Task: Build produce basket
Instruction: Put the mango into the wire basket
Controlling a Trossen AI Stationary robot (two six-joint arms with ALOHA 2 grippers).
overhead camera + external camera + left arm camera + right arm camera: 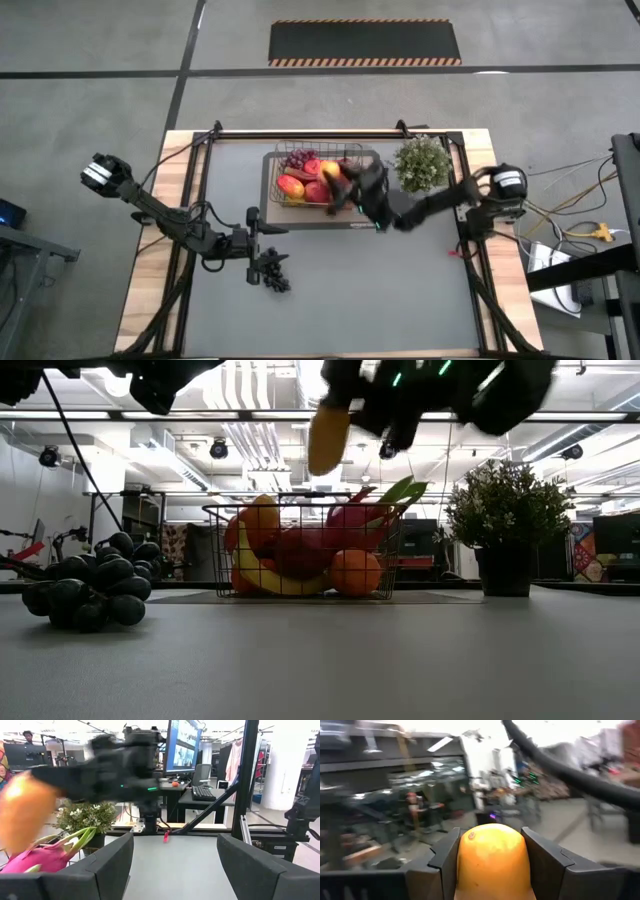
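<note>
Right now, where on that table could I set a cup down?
The grey mat is bare in front of the basket and right of the grapes. It is crowded by the basket, the plant and the right end effector.

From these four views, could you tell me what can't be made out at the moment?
- Yellow-orange fruit in the right gripper: its kind, motion-blurred in the left wrist view.
- Basket: its lowest produce, buried under other fruit.
- Grapes: too small for detail in the high view; the open left gripper sees none.
</note>
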